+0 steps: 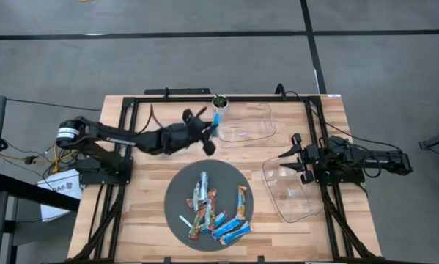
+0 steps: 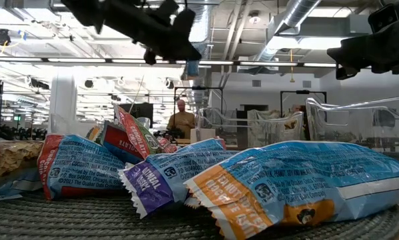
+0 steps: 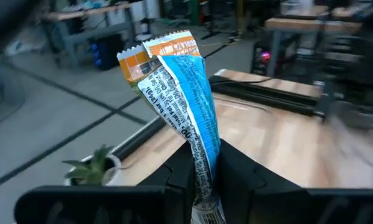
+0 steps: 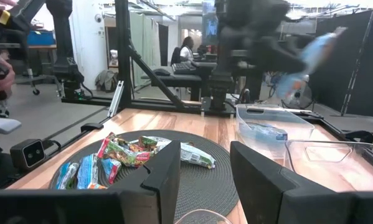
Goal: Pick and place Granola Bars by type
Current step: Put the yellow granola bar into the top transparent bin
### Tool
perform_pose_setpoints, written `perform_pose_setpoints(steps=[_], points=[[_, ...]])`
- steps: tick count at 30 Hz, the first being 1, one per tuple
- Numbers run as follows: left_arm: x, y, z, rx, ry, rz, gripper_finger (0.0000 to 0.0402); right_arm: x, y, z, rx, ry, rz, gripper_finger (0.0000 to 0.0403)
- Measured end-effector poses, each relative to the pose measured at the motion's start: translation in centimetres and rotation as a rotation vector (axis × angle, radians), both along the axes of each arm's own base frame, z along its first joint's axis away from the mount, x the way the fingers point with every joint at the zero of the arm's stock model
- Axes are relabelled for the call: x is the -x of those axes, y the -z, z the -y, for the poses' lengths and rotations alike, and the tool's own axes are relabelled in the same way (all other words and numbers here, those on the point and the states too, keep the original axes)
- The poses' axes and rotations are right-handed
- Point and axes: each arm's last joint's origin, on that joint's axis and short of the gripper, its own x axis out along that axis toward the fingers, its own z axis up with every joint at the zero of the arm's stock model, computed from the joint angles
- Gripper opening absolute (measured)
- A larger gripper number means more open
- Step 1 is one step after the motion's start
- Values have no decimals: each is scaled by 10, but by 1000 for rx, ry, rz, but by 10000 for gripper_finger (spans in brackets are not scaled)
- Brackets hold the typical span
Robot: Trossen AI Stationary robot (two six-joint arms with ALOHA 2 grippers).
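Wood-slat table (image 1: 138,220) on grey floor, black frame rails around it. Landmark: round dark mat (image 1: 176,192) at the table's near-centre.

Blue-and-white bar (image 3: 186,106), orange end up, is pinched upright between the left gripper (image 1: 212,132) fingers, which are closed tight on its lower part. In the high view that gripper sits beyond the mat, at the near-left edge of the far clear tray (image 1: 248,126). Bar is in the air, not touching the tray. One blue-and-white bar (image 4: 265,132) already lies inside another clear tray, under the left arm.

Rest of the granola bars (image 1: 210,211) are piled on the mat: multicoloured ones toward the middle, bright blue ones toward the front-right edge of the pile, a thin white stick (image 1: 185,221) at the pile's left. Low view shows the pile close up, blue-and-white wrappers overlapping a purple-ended one (image 2: 151,188).

Right gripper (image 1: 296,163) is right of the mat, over the left rim of the third clear tray (image 1: 296,198), fingers part-way apart, holding nothing. That tray shows no bars.

Small potted plant (image 1: 220,101) stands beyond the mat at the table's far rail, just beside the held bar. A person (image 2: 182,120) sits in the room behind the table.
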Motion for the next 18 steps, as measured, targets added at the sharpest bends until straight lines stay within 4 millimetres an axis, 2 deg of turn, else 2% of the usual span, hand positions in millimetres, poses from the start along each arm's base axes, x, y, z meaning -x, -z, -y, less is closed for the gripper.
perform_pose_setpoints(steps=[8,12,18], points=[[-39,-7,-47,76,-77,52,48,0,0,0,0,0,0,133],[-57,-10,-65,98,-20,71,48,0,0,0,0,0,0,134],[-72,-5,-72,158,78,75,48,0,0,0,0,0,0,133]])
